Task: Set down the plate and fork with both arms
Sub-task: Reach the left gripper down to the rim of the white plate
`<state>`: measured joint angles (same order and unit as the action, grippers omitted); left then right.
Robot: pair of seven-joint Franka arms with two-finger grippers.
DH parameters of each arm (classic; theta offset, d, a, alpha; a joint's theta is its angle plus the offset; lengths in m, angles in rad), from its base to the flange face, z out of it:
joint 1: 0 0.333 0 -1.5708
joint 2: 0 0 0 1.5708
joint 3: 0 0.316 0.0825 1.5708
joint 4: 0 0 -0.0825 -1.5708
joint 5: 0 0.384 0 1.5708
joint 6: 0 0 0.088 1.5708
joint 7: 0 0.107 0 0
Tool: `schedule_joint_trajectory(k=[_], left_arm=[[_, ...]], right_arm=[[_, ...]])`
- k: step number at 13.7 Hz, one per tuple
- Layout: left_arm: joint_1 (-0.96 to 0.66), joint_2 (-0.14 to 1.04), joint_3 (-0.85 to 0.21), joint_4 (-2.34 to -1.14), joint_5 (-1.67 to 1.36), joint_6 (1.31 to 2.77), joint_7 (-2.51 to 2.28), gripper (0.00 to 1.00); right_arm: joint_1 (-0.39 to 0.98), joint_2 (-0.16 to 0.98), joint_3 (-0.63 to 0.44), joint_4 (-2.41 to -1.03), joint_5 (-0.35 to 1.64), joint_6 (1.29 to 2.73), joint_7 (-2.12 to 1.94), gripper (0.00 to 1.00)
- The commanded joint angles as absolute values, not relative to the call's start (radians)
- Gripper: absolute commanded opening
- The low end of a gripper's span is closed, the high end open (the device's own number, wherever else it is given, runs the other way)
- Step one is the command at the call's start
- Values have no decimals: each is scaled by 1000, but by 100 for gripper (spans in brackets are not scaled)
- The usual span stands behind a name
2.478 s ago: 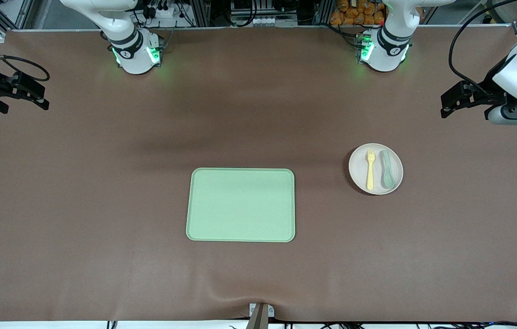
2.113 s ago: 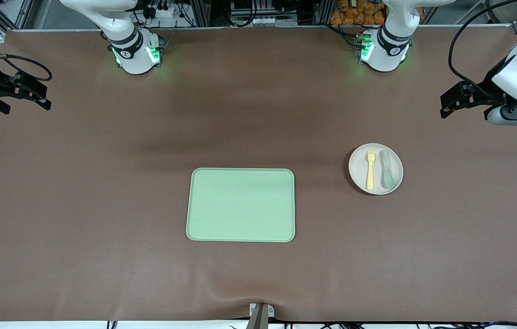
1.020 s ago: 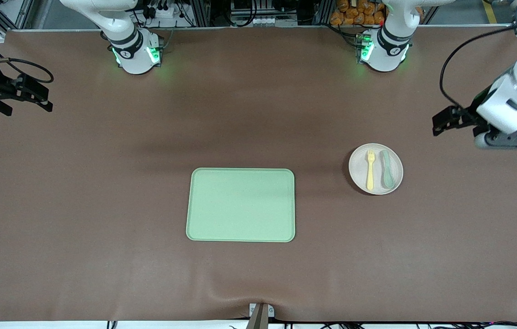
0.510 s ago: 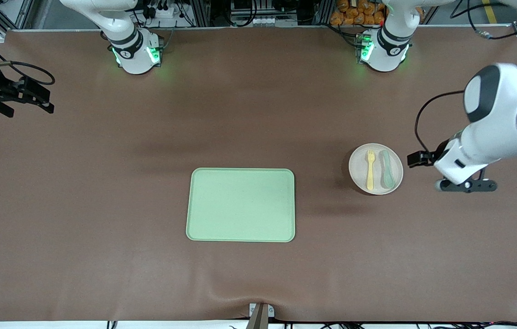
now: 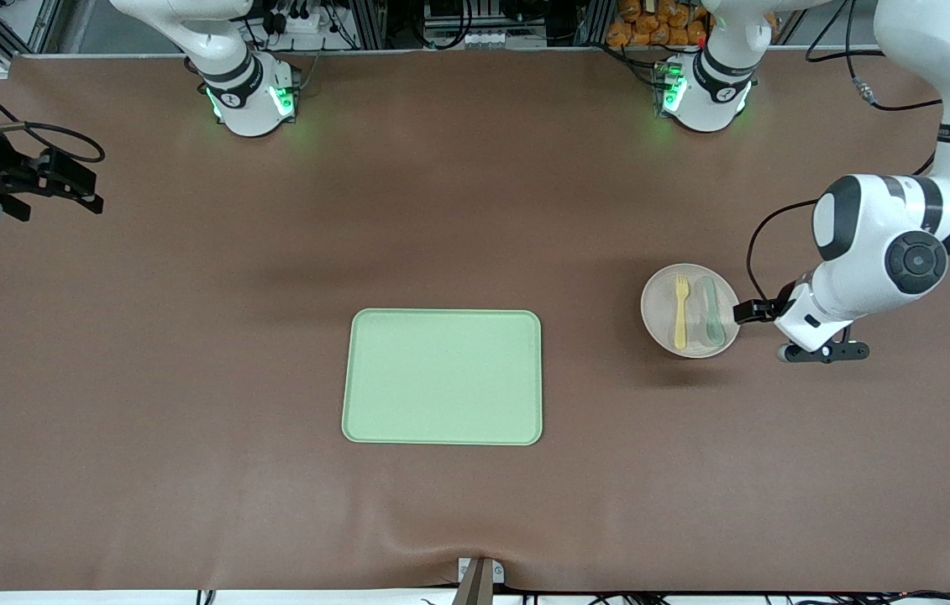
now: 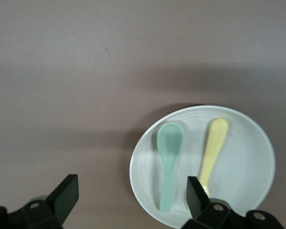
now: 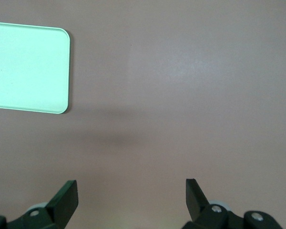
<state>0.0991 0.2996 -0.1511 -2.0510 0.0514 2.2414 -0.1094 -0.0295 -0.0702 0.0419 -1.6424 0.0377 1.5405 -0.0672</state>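
Down from its high post at the table's edge, the left arm has swung in and brought the left gripper low beside the plate.

Its fingers stand wide apart and hold nothing; in the left wrist view one fingertip is over bare table and the other over the plate's edge. The plate has not moved: it lies toward the left arm's end of the table, well apart from the green tray at the middle. On it the fork and the spoon lie side by side, the spoon closer to the gripper. The right gripper waits over the right arm's end of the table, fingers wide and empty, almost where it was; the right wrist view shows a corner of the tray.
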Motion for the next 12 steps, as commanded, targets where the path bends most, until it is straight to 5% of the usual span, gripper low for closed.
schedule_joint_trajectory(k=[1,12], left_arm=[[107,311,-158,-2134,66,2362,-83,100],[152,422,-156,-2163,129,2482,-2,100]], right_arm=[[-29,-57,40,-1621,40,1531,-64,100],[-51,-55,34,-1623,38,1529,-63,100]])
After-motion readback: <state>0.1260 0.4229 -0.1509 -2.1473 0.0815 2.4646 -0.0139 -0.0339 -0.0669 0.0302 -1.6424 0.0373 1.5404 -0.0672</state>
